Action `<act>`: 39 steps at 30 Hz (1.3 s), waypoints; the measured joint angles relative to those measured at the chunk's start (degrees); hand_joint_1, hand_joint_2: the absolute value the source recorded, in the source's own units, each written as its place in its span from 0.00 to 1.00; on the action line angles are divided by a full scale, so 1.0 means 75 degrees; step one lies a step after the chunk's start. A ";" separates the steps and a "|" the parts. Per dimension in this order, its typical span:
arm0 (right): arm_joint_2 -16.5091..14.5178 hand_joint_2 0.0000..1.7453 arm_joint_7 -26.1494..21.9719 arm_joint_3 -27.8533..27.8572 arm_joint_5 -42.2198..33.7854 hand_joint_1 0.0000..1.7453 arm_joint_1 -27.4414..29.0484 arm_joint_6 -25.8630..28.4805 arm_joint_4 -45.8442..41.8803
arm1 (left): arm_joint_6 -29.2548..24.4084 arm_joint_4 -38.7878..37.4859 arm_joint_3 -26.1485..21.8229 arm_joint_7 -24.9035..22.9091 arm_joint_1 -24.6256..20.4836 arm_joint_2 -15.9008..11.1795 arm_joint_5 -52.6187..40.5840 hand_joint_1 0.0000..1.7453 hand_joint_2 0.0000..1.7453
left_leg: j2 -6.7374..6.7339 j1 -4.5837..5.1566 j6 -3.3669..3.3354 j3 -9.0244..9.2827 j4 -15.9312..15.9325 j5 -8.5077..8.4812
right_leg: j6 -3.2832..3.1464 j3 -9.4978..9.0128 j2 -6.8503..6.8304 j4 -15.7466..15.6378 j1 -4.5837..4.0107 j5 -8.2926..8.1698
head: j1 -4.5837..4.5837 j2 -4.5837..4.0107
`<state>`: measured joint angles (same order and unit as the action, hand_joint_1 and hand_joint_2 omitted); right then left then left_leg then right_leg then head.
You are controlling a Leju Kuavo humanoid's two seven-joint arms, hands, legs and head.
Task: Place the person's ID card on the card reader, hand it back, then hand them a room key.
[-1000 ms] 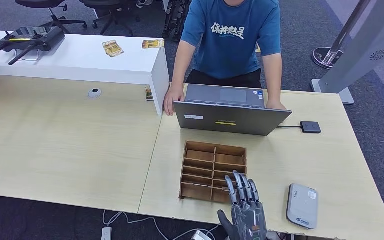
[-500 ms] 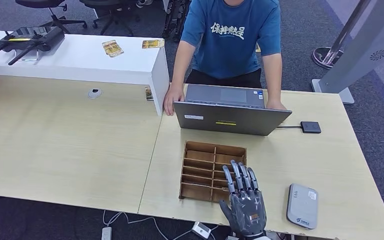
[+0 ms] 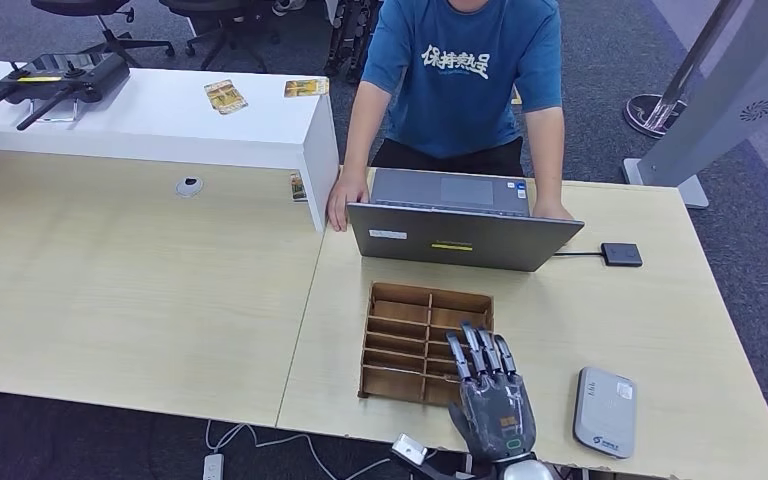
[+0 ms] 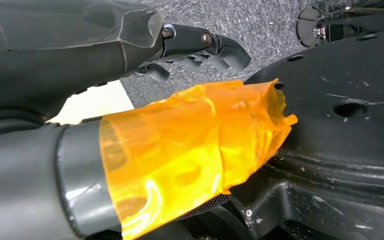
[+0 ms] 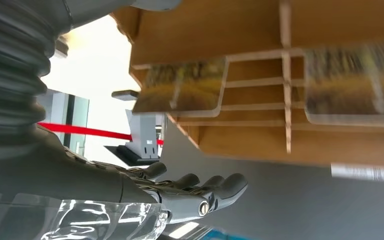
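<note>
My right hand hovers flat over the near right corner of the wooden divider box, fingers stretched out and holding nothing. In the right wrist view its fingers stretch out beside the box. Two yellowish key cards stand in its slots. The grey card reader lies on the table to the right of that hand. A person in a blue shirt stands behind the open laptop, both hands on the table. My left hand, its thumb wrapped in orange tape, hangs with nothing in it.
Two cards lie on the white counter, and another card leans at its end. A small black device is cabled to the laptop. A controller sits at the counter's far left.
My right hand has slid forward a little, its fingers still over the divider box's near right corner. The person and the laptop have not moved.
</note>
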<state>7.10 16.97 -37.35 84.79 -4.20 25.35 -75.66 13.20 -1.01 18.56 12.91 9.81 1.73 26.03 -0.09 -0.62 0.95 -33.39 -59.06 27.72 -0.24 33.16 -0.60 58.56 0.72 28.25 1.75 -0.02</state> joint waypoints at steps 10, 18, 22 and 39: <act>0.0433 1.00 0.0252 -0.0182 -0.0010 0.00 -0.0093 -0.0391 -0.0404 | -0.0034 0.0000 0.0000 -0.0013 0.0002 0.0067 0.0136 0.00 0.00 | 0.0000 0.0000 0.0000 0.0000 0.0000 0.0000 | 0.0000 0.0001 0.0000 0.0000 0.0000 0.0000 | 0.0001 0.0000; 0.0667 1.00 0.0010 -0.0333 -0.0528 0.00 -0.0095 -0.0455 -0.0803 | -0.0026 0.0000 0.0000 -0.0013 0.0003 0.0076 0.0183 0.00 0.00 | 0.0000 0.0000 0.0000 0.0000 0.0000 0.0000 | 0.0000 0.0000 -0.0001 0.0000 0.0000 0.0000 | 0.0001 0.0000; 0.0723 1.00 -0.0026 -0.0368 -0.0587 0.00 -0.0096 -0.0469 -0.0895 | -0.0023 0.0000 0.0000 -0.0013 0.0004 0.0079 0.0187 0.00 0.00 | 0.0000 0.0000 0.0000 0.0000 0.0000 0.0000 | 0.0000 0.0000 -0.0001 0.0001 0.0000 0.0000 | 0.0000 0.0000; 0.0696 1.00 0.0125 -0.0432 -0.1757 0.00 0.0109 -0.0630 -0.1490 | -0.0148 0.0000 0.0000 -0.0013 0.0012 0.0204 0.0490 0.00 0.00 | 0.0001 0.0000 0.0000 0.0000 0.0000 0.0000 | 0.0000 0.0000 -0.0001 0.0000 0.0000 0.0000 | 0.0001 0.0000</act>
<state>12.32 17.91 -40.59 71.61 -3.38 20.63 -86.83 12.09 -1.01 18.56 12.81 9.89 3.26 29.70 -0.08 -0.62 0.95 -33.39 -59.06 27.72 -0.24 33.17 -0.61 58.57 0.72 28.25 1.76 -0.02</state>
